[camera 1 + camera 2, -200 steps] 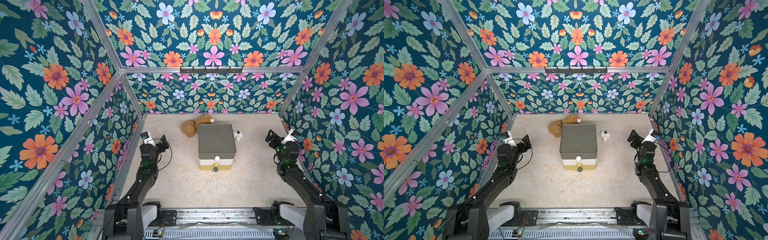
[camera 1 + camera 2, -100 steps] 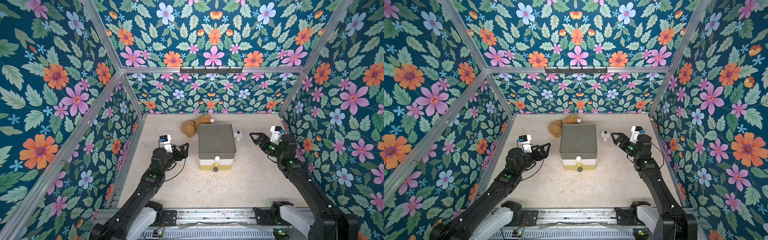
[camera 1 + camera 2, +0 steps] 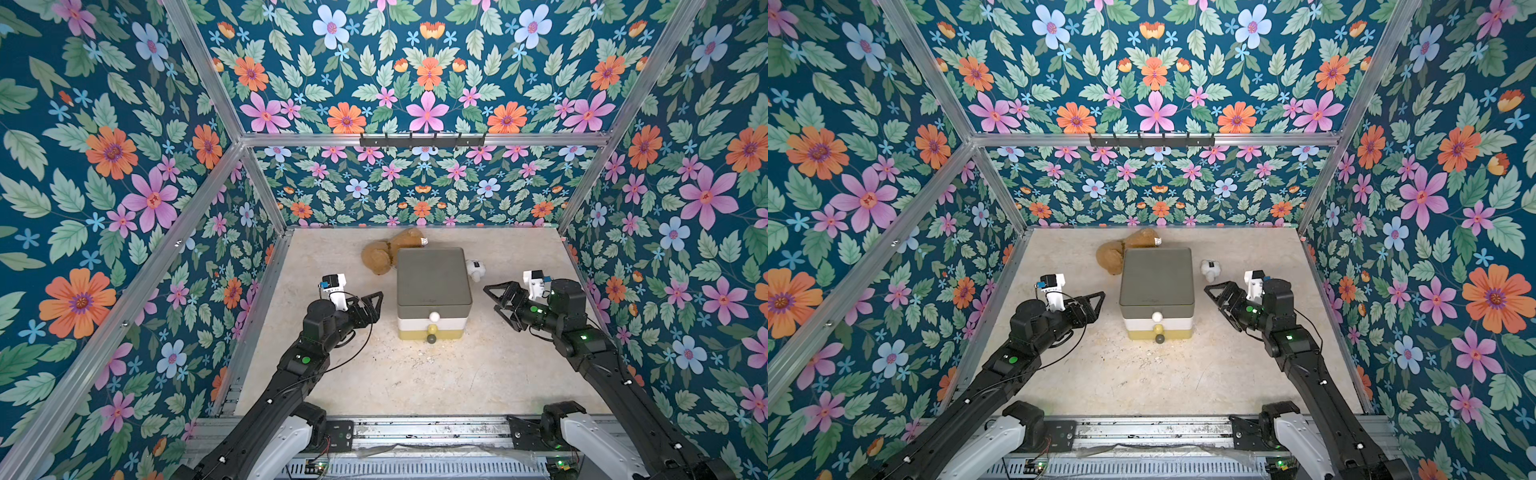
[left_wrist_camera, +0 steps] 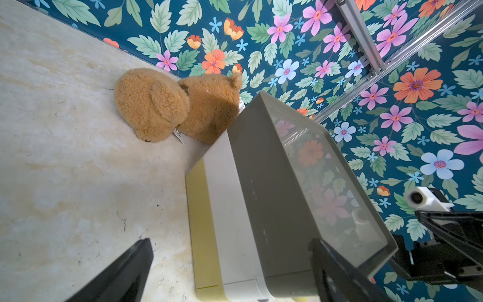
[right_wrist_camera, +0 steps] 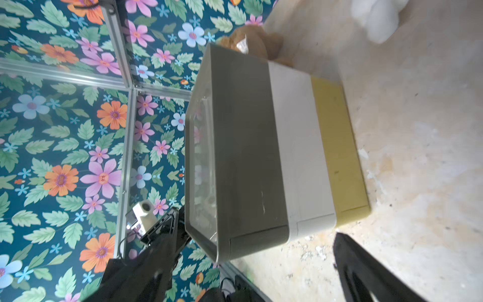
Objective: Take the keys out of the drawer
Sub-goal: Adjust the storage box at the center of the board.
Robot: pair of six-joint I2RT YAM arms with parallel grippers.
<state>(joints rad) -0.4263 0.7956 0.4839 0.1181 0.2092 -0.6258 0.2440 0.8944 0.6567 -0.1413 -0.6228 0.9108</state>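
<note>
You have both claws spread and holding nothing. Your left claw (image 3: 376,307) sits just to the left of the drawer unit (image 3: 432,282) and your right claw (image 3: 492,298) just to its right, neither touching it. All three drawers (image 3: 415,323) (grey, white, yellow) look shut, so the keys are hidden from you. A teddy bear (image 3: 380,257) lies on the desk (image 3: 415,374) behind the unit.
</note>
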